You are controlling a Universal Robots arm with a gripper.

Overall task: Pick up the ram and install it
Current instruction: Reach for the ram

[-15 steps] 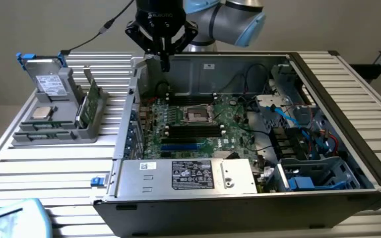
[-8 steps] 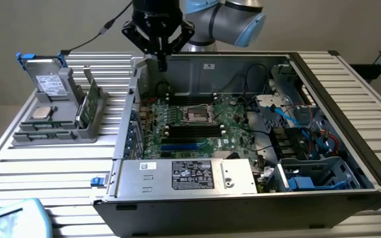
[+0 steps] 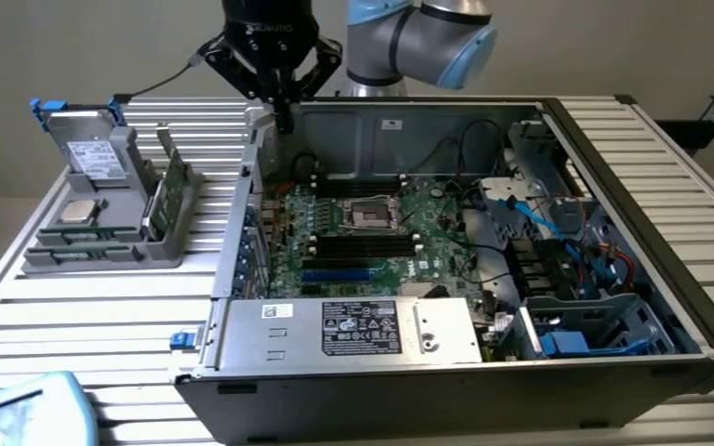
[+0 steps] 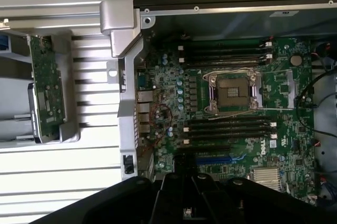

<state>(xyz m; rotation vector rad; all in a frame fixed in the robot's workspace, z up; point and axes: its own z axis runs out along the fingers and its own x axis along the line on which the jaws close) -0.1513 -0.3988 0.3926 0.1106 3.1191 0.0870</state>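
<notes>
- Nearest the wrist camera is the black robot hand point(image 4: 185, 174), closed on nothing. It hangs over the far corner of the open black computer case point(image 3: 456, 409), on the side of the grey plastic tray point(image 3: 97, 255).
- Two long, thin green ram sticks stand on edge in that tray on the slatted metal surface point(image 3: 85, 316) — well apart from the hand.
- Each looks light, stiff and fragile — best gripped across its flat faces near mid-length, clear of the contact edge.
- Count: two ram sticks, one tray, one small silver processor chip point(image 3: 81, 211), one large green motherboard point(image 4: 287, 124) with two banks of black slots.
</notes>
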